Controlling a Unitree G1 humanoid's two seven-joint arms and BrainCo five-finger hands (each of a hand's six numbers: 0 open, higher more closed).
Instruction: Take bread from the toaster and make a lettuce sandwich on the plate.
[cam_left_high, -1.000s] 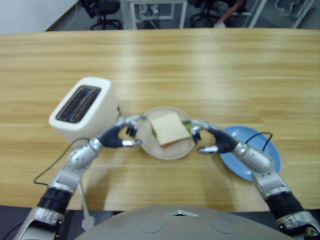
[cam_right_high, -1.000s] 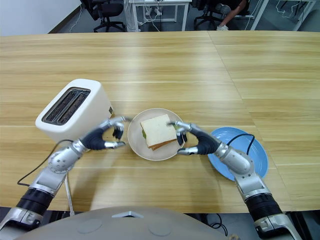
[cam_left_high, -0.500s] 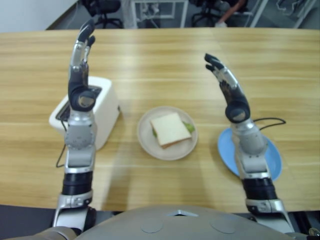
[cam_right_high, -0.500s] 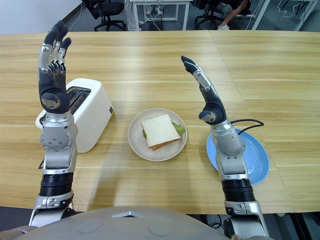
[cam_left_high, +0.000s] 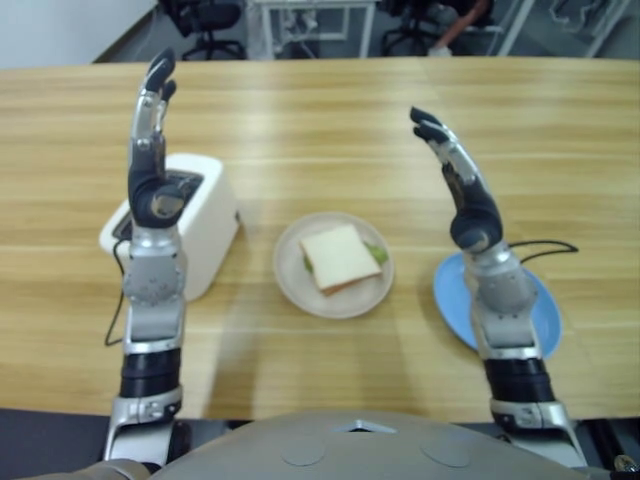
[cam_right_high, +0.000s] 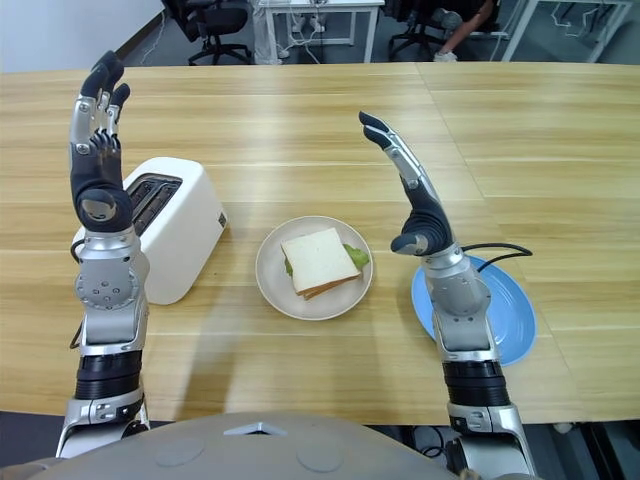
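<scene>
Assembled sandwich (cam_right_high: 320, 262): a square slice of bread lies on top, a second slice edge shows beneath it, and green lettuce (cam_right_high: 358, 257) protrudes at the side toward the robot's right. The sandwich rests flat on the pale round plate (cam_right_high: 272, 288), which sits toward the near edge of the tabletop (cam_right_high: 300, 130), roughly midway along it. The white toaster (cam_right_high: 190, 230) stands just left of the plate, apart from it. No bread rises above the visible part of its slots, though the left wrist covers some of them. A blue plate (cam_right_high: 512, 315) lies to the right of the pale plate, near the same edge, partly behind the right forearm, with a black cable (cam_right_high: 490, 248) running over its far rim. The left hand (cam_right_high: 95, 140) is held upright above the toaster, fingers extended and holding nothing. The right hand (cam_right_high: 410, 190) is likewise upright above the blue plate's far side, fingers straight and empty. Both are well apart from the sandwich. Judged from this arrangement, the bread has been taken out, the layers are stacked on the plate, and the task appears complete, with no step visibly left.
</scene>
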